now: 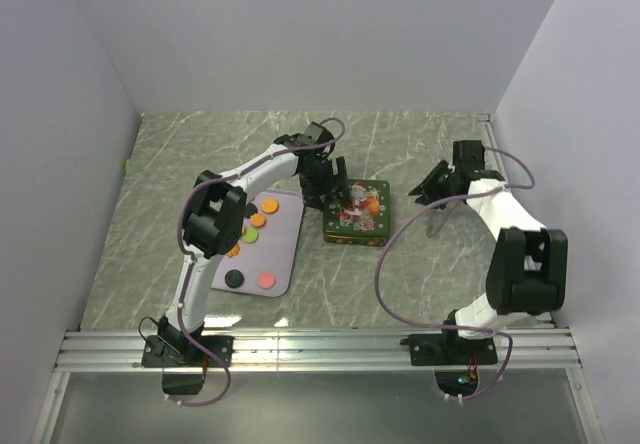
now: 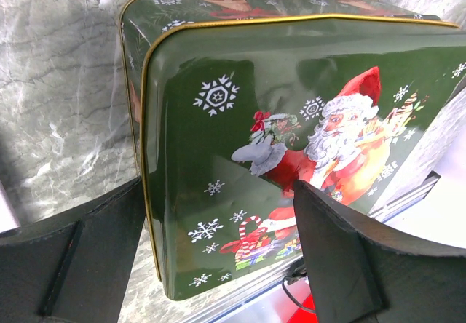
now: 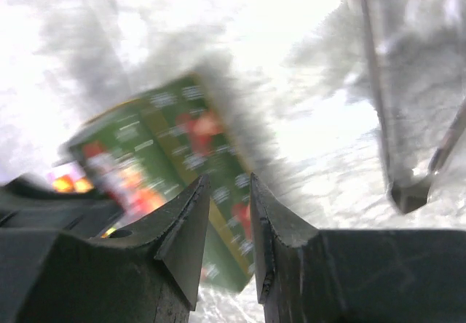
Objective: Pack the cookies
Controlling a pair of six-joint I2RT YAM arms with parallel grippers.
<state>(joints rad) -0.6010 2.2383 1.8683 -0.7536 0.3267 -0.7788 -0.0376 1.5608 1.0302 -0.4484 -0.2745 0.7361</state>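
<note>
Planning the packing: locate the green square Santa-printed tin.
Top view: mid-table, the green tin sits just right of the lavender cookie tray, left gripper over its left edge.

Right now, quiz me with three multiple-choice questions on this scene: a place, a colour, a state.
1. Where is the tin from the mat, seen from above? A left B right C on it
2. Tin colour? A green B blue C silver
3. Left gripper? A open B shut C hidden
Answers: 1 B, it sits past the mat's right edge. 2 A, it is green with a Santa picture. 3 A, its fingers stand wide apart.
</note>
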